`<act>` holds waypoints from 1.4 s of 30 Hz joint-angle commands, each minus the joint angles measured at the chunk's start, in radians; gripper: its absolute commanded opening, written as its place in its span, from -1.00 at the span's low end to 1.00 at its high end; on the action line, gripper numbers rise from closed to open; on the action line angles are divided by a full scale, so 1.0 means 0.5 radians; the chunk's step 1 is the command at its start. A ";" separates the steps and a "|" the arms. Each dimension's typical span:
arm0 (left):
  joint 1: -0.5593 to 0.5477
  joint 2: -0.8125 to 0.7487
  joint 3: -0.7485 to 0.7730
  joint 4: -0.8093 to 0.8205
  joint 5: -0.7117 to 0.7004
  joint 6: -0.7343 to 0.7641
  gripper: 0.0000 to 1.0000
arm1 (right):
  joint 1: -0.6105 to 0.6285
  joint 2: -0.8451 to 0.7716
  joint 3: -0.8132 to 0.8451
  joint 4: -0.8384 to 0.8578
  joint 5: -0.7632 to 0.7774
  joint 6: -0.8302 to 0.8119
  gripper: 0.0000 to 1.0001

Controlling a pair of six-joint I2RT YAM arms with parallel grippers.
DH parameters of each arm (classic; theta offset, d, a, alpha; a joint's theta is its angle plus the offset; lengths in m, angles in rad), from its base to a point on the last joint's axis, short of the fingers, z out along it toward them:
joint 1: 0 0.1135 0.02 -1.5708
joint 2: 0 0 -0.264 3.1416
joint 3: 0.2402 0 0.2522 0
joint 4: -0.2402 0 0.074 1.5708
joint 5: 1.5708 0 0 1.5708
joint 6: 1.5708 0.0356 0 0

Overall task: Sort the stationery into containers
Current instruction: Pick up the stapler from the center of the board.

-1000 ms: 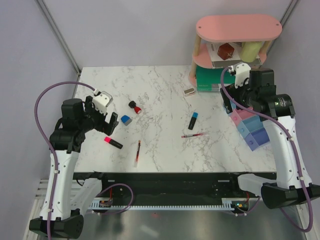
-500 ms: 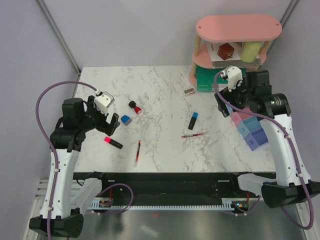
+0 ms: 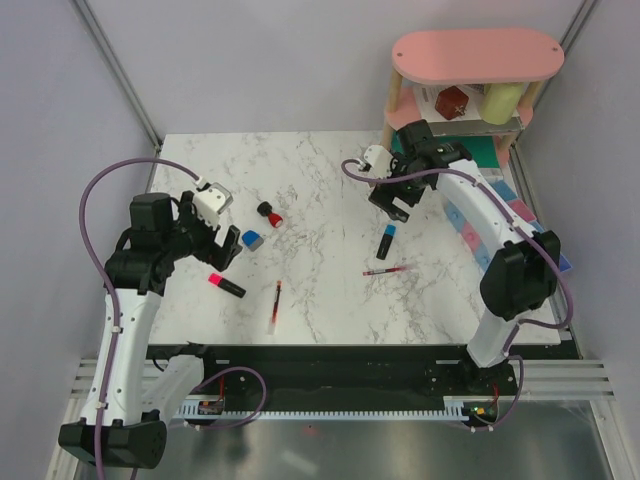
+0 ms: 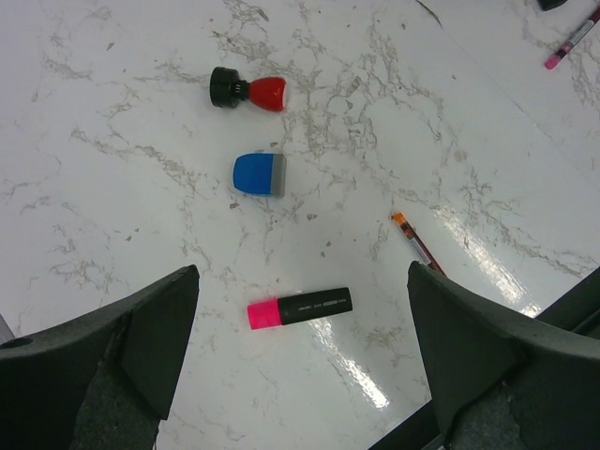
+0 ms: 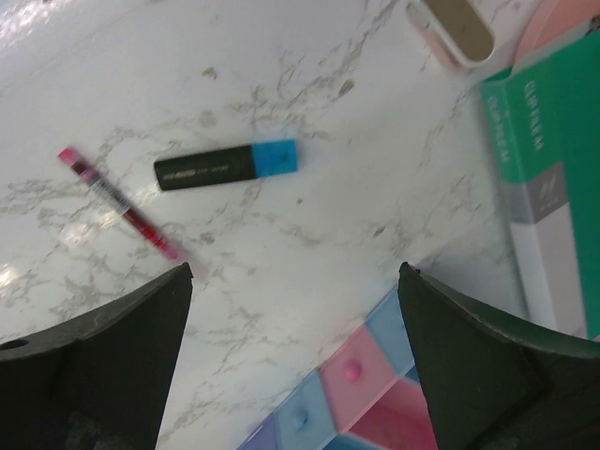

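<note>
Stationery lies scattered over the marble table, none of it in the containers, the joined row of small coloured bins along the right edge.

On the left side:
- A red-black stub lies farthest back.
- A blue eraser sits just near of the stub, apart from it.
- A black marker with a pink cap lies nearer again.
- A thin red pen lies to the right of that marker.

Right of centre, a black marker with a blue cap lies flat on the marble. A second thin red pen is just beside it on the near side, not touching. A small silver-brown clip rests farther back, close to the green box under the pink shelf.

The left gripper hangs above the left group with its fingers spread wide and nothing between them. From its wrist camera, the pink-capped marker sits on the table below the gap.

The right gripper reaches in over the far right part of the table. It is also spread wide and empty, above the marble between the blue-capped marker and the bins.
</note>
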 commanded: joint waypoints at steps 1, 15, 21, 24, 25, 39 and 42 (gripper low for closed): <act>-0.001 0.004 0.011 -0.025 -0.039 0.088 0.97 | -0.001 0.219 0.264 0.249 -0.028 -0.309 0.96; -0.001 0.057 0.076 -0.056 -0.183 0.106 0.97 | -0.004 0.992 0.897 0.535 -0.160 -0.542 0.91; -0.001 0.026 0.051 -0.065 -0.266 0.143 0.98 | -0.032 1.182 1.013 0.630 -0.139 -0.597 0.90; -0.001 0.026 0.033 -0.065 -0.297 0.143 0.98 | -0.056 1.262 1.056 0.633 -0.148 -0.619 0.89; -0.001 0.023 0.029 -0.065 -0.300 0.143 0.98 | -0.066 1.278 1.062 0.639 -0.148 -0.622 0.89; -0.001 0.066 0.014 -0.056 -0.325 0.137 0.98 | -0.161 1.416 0.995 0.651 -0.178 -0.726 0.87; -0.001 0.084 0.036 -0.053 -0.331 0.131 0.97 | -0.158 1.450 1.004 0.642 -0.185 -0.769 0.86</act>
